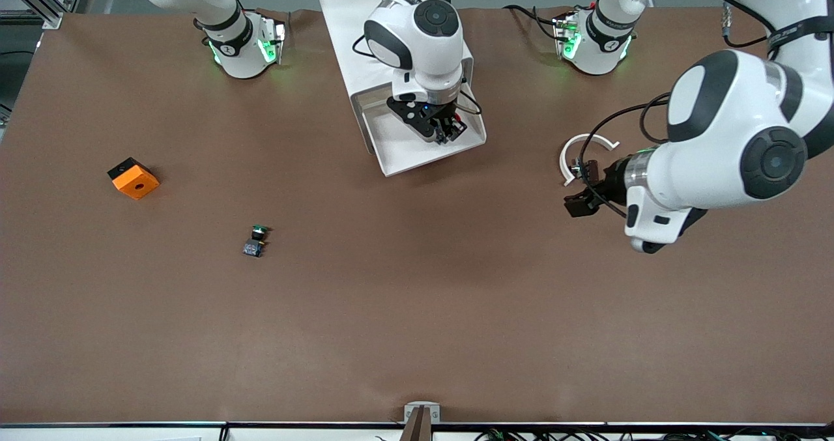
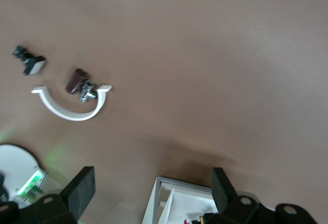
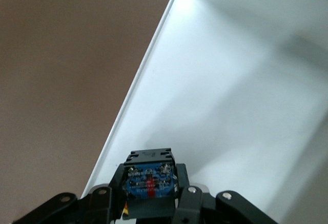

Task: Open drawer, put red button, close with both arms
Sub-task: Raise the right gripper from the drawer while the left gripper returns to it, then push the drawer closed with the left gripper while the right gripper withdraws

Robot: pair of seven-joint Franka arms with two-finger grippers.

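The drawer point(image 1: 405, 156) is pulled out of the white cabinet point(image 1: 348, 17), and its white floor fills much of the right wrist view point(image 3: 230, 90). My right gripper point(image 1: 447, 130) hangs over the open drawer, shut on the red button point(image 3: 149, 179). Only the button's black-and-blue body shows between the fingers; its red cap shows beside them. My left gripper point(image 1: 579, 200) is open and empty over the table toward the left arm's end, beside a white curved piece point(image 1: 576, 152). Its wrist view shows the open gripper point(image 2: 151, 193) and a corner of the drawer point(image 2: 164, 196).
A green-capped button point(image 1: 256, 240) and an orange block with a hole point(image 1: 133, 178) lie toward the right arm's end of the table. The white curved piece point(image 2: 72, 108) has small dark parts point(image 2: 82, 85) beside it.
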